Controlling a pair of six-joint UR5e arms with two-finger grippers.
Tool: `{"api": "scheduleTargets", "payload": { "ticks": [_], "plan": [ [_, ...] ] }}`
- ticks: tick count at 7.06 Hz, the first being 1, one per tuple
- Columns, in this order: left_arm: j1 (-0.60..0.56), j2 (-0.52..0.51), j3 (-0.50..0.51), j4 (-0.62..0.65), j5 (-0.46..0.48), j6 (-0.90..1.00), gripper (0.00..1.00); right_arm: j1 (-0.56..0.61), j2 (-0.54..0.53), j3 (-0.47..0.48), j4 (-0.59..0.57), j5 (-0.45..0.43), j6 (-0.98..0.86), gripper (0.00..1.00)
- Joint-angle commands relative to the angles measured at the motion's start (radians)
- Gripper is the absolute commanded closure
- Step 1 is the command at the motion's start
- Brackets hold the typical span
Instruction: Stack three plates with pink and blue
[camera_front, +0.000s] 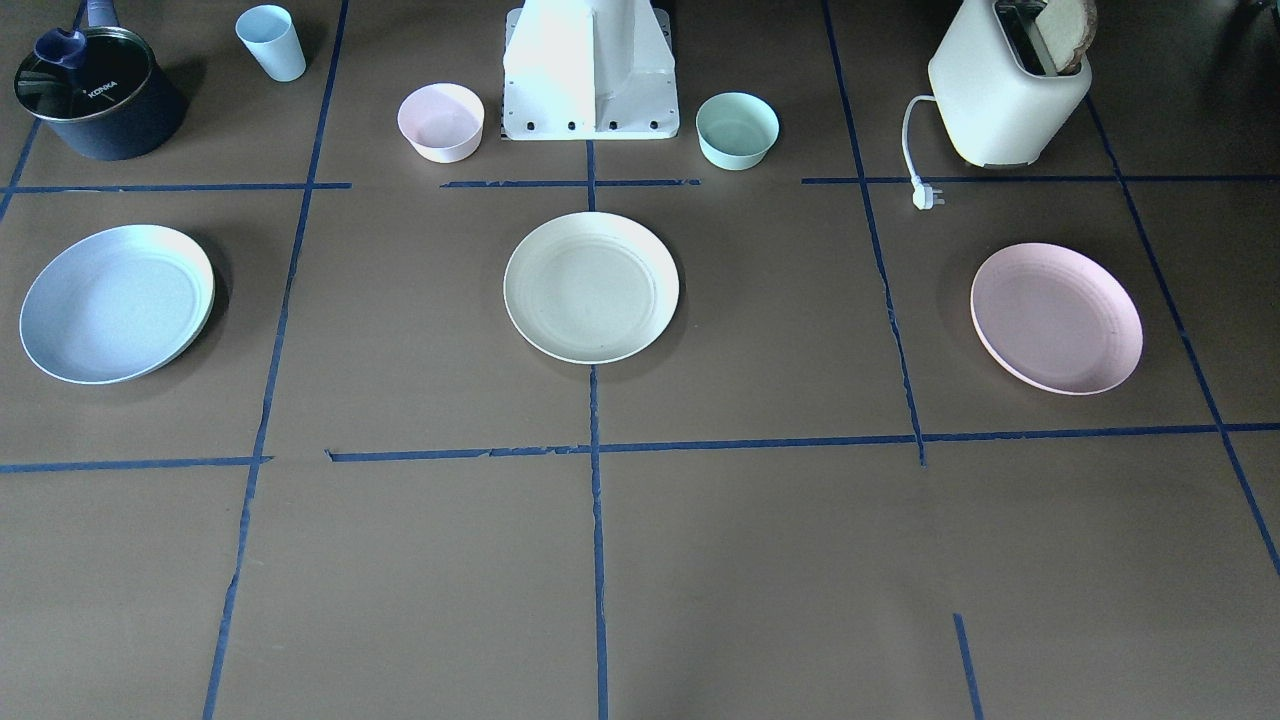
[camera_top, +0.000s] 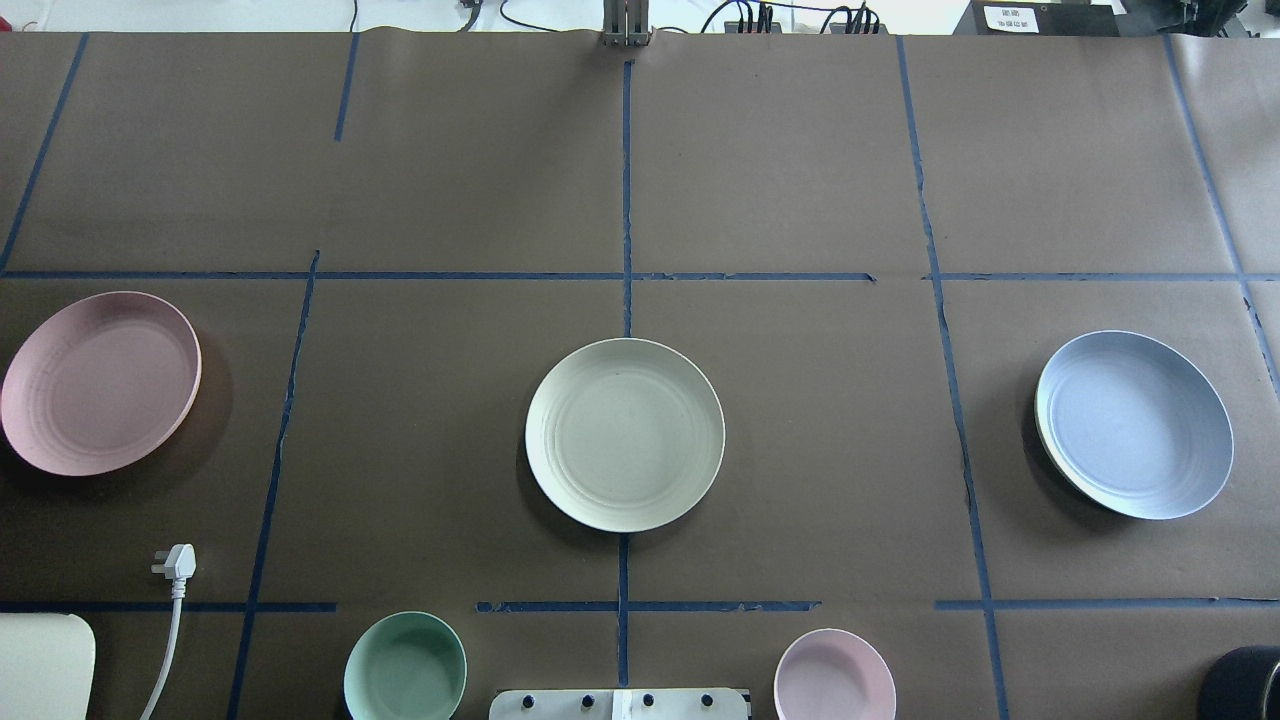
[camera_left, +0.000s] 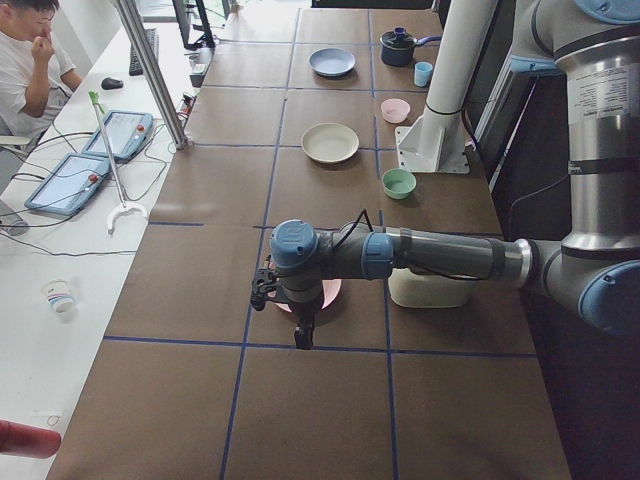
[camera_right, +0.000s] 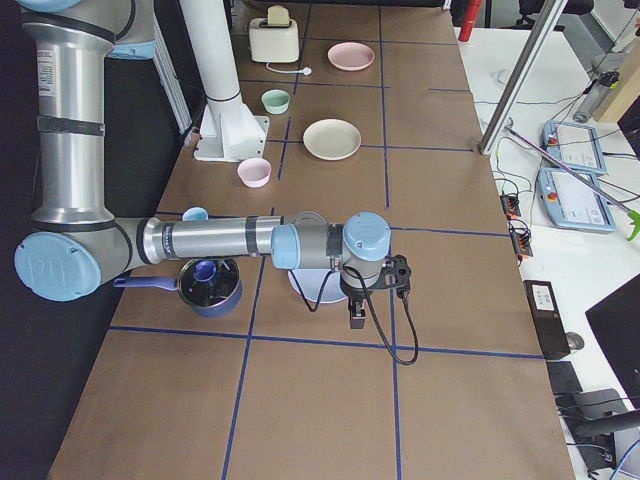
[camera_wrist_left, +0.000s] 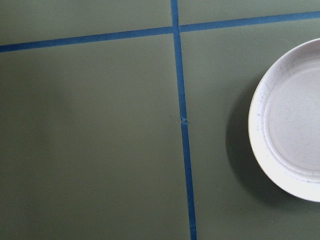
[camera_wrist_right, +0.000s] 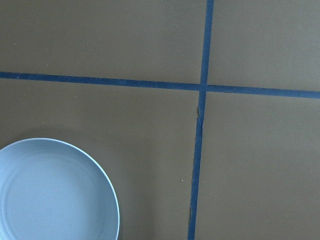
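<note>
Three plates lie apart in a row on the brown table. The cream-white plate (camera_front: 591, 287) is in the middle. The pale pink plate (camera_front: 1056, 317) is on my left side and also shows in the left wrist view (camera_wrist_left: 295, 125). The light blue plate (camera_front: 117, 302) is on my right side and also shows in the right wrist view (camera_wrist_right: 55, 190). My left gripper (camera_left: 302, 338) hangs above the table beside the pink plate. My right gripper (camera_right: 357, 318) hangs beside the blue plate. Both show only in side views, so I cannot tell whether they are open or shut.
A small pink bowl (camera_front: 441, 121) and a mint-green bowl (camera_front: 737, 130) flank the robot base (camera_front: 590, 75). A toaster (camera_front: 1008, 90) with a loose plug (camera_front: 927, 195) stands behind the pink plate. A dark pot (camera_front: 95, 95) and a blue cup (camera_front: 271, 42) stand behind the blue plate.
</note>
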Motion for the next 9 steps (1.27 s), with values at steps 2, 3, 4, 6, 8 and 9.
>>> {"api": "scheduleTargets", "payload": {
  "ticks": [2, 3, 4, 6, 8, 9],
  "plan": [
    [0.006, -0.002, -0.002, -0.003, -0.007, -0.004, 0.00, -0.002, -0.036, -0.002, 0.109, 0.005, 0.002, 0.00],
    [0.022, -0.005, 0.012, -0.022, -0.018, -0.075, 0.00, -0.002, -0.073, -0.008, 0.174, 0.005, 0.013, 0.00],
    [0.079, -0.005, 0.055, -0.162, -0.082, -0.199, 0.00, -0.003, -0.075, -0.008, 0.183, 0.006, 0.013, 0.00],
    [0.213, -0.005, 0.188, -0.474, -0.087, -0.473, 0.00, -0.018, -0.075, -0.008, 0.187, 0.006, 0.013, 0.00],
    [0.311, -0.018, 0.272, -0.679, -0.088, -0.740, 0.00, -0.028, -0.075, -0.010, 0.188, 0.008, 0.014, 0.00],
    [0.372, -0.035, 0.300, -0.722, -0.076, -0.808, 0.00, -0.028, -0.075, -0.010, 0.187, 0.011, 0.033, 0.00]
  ]
}}
